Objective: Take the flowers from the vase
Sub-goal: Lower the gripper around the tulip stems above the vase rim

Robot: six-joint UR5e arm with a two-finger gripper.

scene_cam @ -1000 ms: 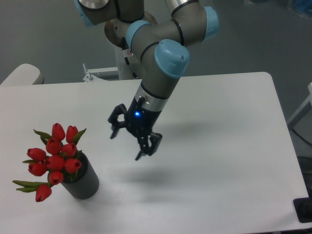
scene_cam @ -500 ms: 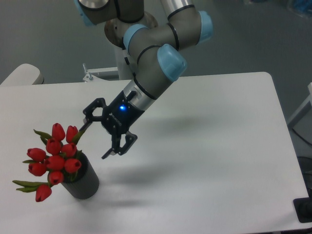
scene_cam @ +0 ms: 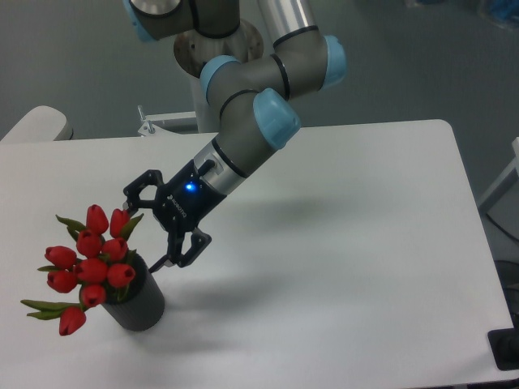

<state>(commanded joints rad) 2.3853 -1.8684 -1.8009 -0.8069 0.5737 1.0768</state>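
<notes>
Red flowers [scene_cam: 91,255] in vase [scene_cam: 139,301]; pincer [scene_cam: 147,228] open, just right of buds.

The grey-and-blue robot arm [scene_cam: 259,97] runs out of the picture at the top edge, so its upper links are cut off. The red tulip bunch with green leaves [scene_cam: 89,263] hides the far left part of the rim of the short dark grey ribbed cylindrical vase [scene_cam: 142,304], and the stems inside cannot be seen. The white worktop [scene_cam: 365,243] is cut by the left and near edges. At the near right corner a small black object [scene_cam: 507,348] is cropped and cannot be identified. A pale rounded object [scene_cam: 32,126] at far left is partly cropped too.
</notes>
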